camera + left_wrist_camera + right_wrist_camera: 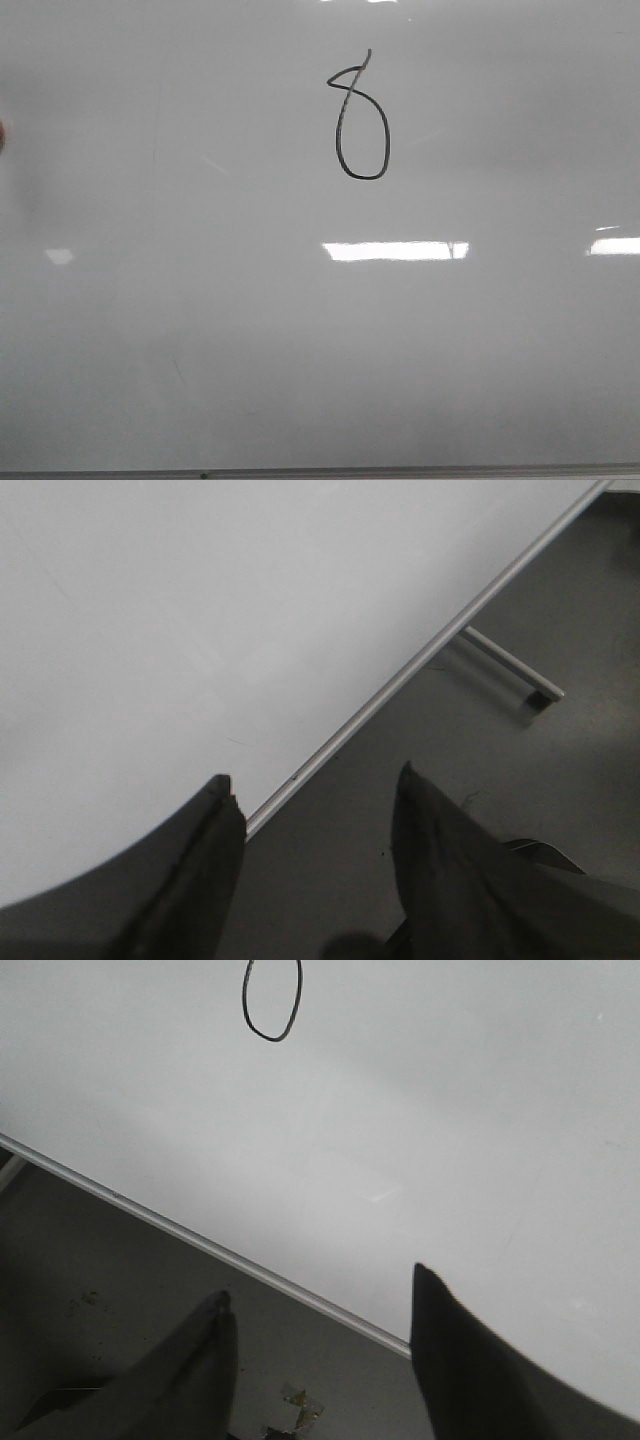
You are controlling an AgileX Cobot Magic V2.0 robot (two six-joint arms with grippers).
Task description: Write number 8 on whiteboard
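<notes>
The whiteboard [300, 350] fills the front view, glossy and pale grey, with a thin metal bottom edge. The number 8 [383, 130] is drawn on it in thin black line, upper middle: a tall oval lower loop and a small pointed crossed top with a tail. Its lower loop [245, 1005] shows in the right wrist view. My left gripper [315, 785] is open and empty over the board's bottom edge [400, 675]. My right gripper [320, 1295] is open and empty over the board's edge [200, 1243]. Neither gripper shows in the front view. No marker is in view.
Bright rectangular light reflections [395, 251] lie across the board's middle. A small reddish thing [2, 135] shows at the left edge of the front view. Dark grey floor [480, 780] lies below the board, with a metal stand foot [515, 667] and a scrap of debris [300, 1405].
</notes>
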